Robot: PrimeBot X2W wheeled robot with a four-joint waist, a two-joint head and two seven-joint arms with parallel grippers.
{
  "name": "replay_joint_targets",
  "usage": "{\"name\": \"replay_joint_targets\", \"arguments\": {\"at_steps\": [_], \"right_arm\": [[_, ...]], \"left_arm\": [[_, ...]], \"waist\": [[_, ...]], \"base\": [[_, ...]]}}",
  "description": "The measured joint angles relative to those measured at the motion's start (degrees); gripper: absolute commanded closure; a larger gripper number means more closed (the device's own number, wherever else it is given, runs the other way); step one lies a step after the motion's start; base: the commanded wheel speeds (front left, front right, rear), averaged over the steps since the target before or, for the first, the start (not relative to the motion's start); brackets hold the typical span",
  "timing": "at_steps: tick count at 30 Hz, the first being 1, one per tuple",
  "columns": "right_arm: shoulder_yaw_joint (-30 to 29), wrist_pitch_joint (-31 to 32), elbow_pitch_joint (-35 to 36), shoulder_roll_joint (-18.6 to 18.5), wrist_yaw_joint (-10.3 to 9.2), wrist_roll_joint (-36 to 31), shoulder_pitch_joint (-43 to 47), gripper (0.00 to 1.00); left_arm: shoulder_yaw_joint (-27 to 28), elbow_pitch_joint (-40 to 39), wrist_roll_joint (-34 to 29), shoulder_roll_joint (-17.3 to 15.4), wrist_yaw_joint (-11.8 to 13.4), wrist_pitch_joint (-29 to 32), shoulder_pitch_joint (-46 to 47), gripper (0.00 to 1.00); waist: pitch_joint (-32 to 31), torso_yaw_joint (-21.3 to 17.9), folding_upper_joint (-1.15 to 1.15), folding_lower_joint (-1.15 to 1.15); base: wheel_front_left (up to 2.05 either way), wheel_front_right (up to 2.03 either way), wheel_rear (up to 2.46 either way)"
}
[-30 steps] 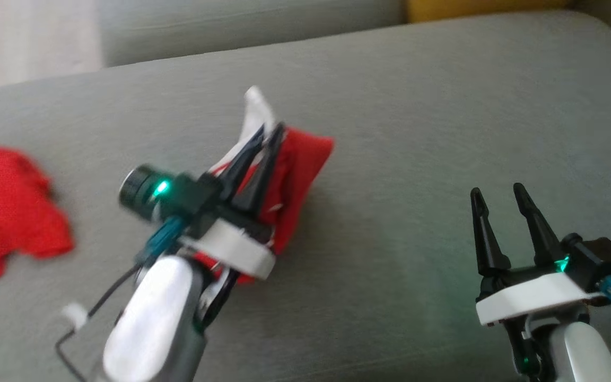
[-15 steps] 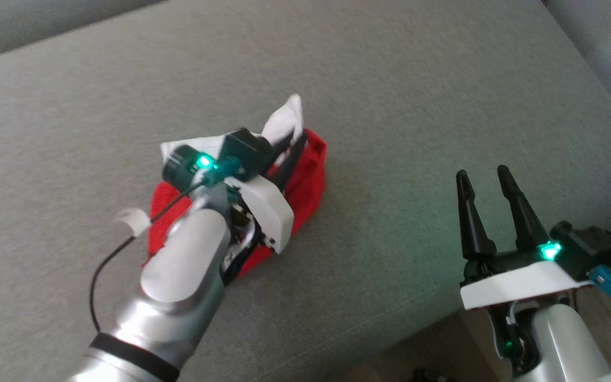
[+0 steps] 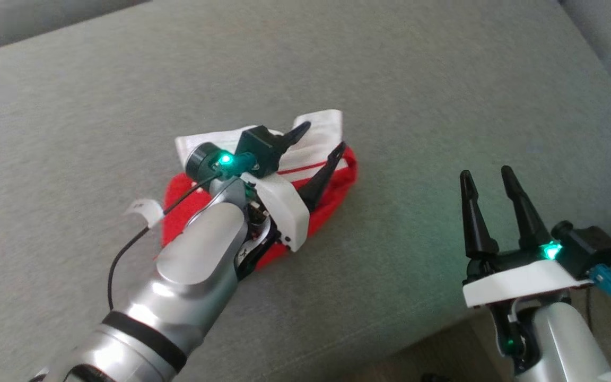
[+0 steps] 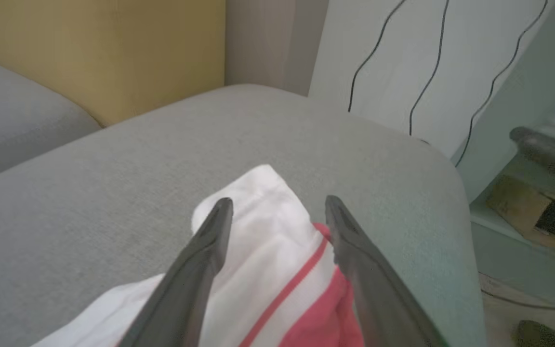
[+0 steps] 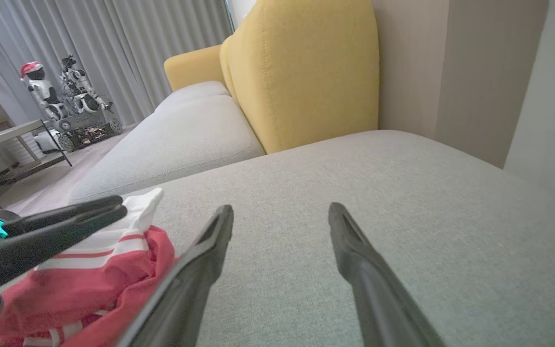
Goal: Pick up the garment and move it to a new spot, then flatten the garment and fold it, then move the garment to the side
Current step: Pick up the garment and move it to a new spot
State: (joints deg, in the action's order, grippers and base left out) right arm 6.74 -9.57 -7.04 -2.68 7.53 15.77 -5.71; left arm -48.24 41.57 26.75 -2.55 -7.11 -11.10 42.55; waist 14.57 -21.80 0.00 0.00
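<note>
I see the garment (image 3: 332,188) mid-frame, bunched red, long axis lower left to upper right (white striped end uppermost), left claw (image 3: 321,139) spread over it, right claw (image 3: 486,174) spread, empty.

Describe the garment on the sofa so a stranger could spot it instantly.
Find the wide grey sofa cushion. On it, a crumpled garment lies beneath the left gripper. Its bright red cloth and white, red-striped band stand out from the grey fabric.
</note>
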Motion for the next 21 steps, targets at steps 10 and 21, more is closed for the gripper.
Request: {"name": "replay_joint_targets", "arguments": {"at_steps": [10, 21], "right_arm": [[-2.5, 3.2, 2.2, 0.0, 0.0, -3.4, 0.6, 0.0], [-4.2, 6.7, 4.2, 0.0, 0.0, -5.9, 4.1, 0.0]], "left_arm": [[6.3, -8.5, 0.6, -3.4, 6.5, -3.2, -4.3, 0.0], [21.4, -19.9, -1.6, -12.3, 15.2, -3.2, -21.5, 0.0]], "waist": [[-4.2, 9.1, 0.0, 0.0], [-9.2, 20.1, 0.0, 0.0]], "base": [[0.0, 0.0, 0.0], [0.0, 0.0, 0.0]]}}
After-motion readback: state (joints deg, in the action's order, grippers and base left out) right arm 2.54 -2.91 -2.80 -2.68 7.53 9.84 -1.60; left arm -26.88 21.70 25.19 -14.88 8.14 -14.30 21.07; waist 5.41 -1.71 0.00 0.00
